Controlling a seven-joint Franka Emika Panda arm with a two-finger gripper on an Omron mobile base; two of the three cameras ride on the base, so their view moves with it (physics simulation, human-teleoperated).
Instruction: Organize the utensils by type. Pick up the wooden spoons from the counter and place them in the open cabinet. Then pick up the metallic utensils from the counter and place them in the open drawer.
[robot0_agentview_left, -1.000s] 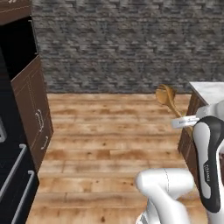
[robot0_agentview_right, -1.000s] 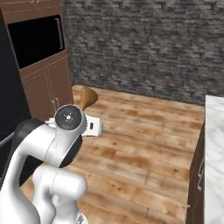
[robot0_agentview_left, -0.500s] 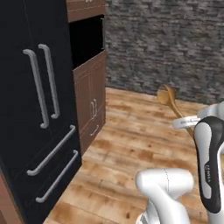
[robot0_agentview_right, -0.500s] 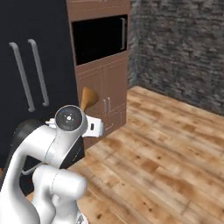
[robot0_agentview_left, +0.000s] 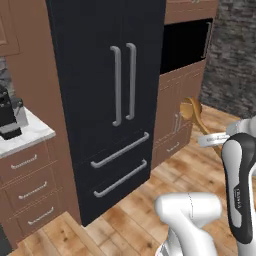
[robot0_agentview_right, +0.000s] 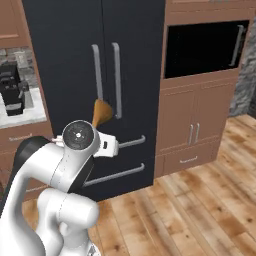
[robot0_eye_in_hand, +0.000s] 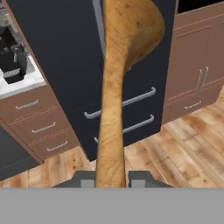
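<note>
Pinching the large wooden spoon (robot0_eye_in_hand: 114, 96) by its handle, gripper (robot0_eye_in_hand: 111, 178) points its bowl seemingly forward.

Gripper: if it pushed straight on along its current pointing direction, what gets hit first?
Likely the black fridge. The gripper, jaws shut on the wooden spoon, faces its doors, and the spoon's bowl would arrive first. The gap between them is hard to judge.

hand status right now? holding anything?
Hand: closed on the handle of the large wooden spoon, carrying it with the bowl pointing out ahead.
</note>
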